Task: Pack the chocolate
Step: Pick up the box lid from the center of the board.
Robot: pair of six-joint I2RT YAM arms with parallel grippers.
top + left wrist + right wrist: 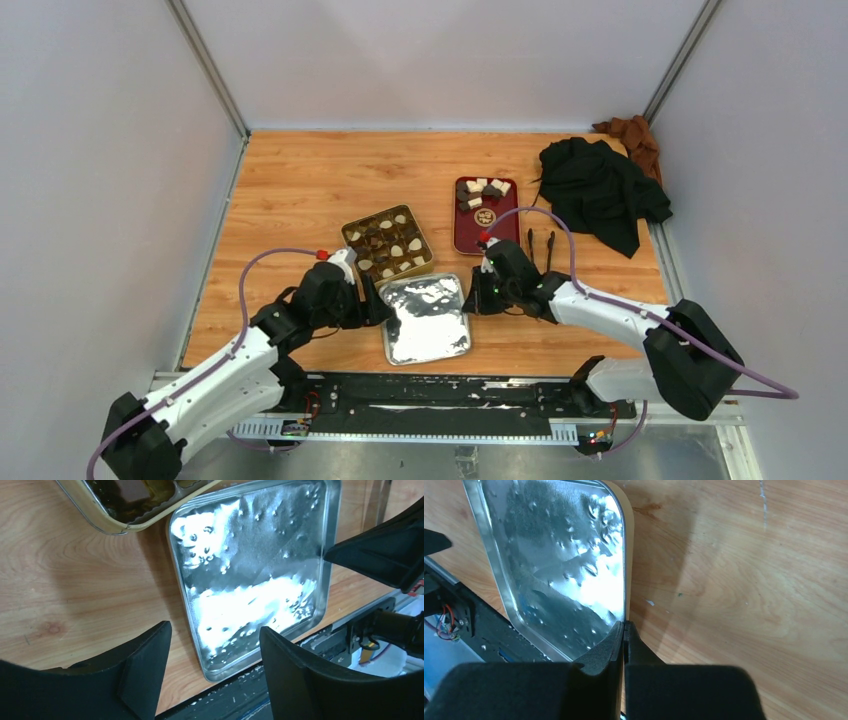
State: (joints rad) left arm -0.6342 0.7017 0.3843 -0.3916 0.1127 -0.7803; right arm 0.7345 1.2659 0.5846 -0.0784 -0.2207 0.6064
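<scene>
Cream-white and dark brown chocolate (398, 250) chunks fill the grid of the gold tin (350, 228). More chocolate (482, 190) sits at the far end of the red tray (462, 240). A silver tin lid (428, 318) lies inside up on the wood, near the arm bases. My left gripper (385, 310) (215, 650) is open, and the lid's (250, 570) left rim and near corner lie between its fingers untouched. My right gripper (470, 300) (625, 626) is shut on the lid's (559, 565) right rim.
A black cloth (600, 190) and a brown cloth (632, 135) lie at the back right. Black tongs (540, 248) rest just right of the red tray. The black base rail (450, 395) runs along the near table edge, just in front of the lid.
</scene>
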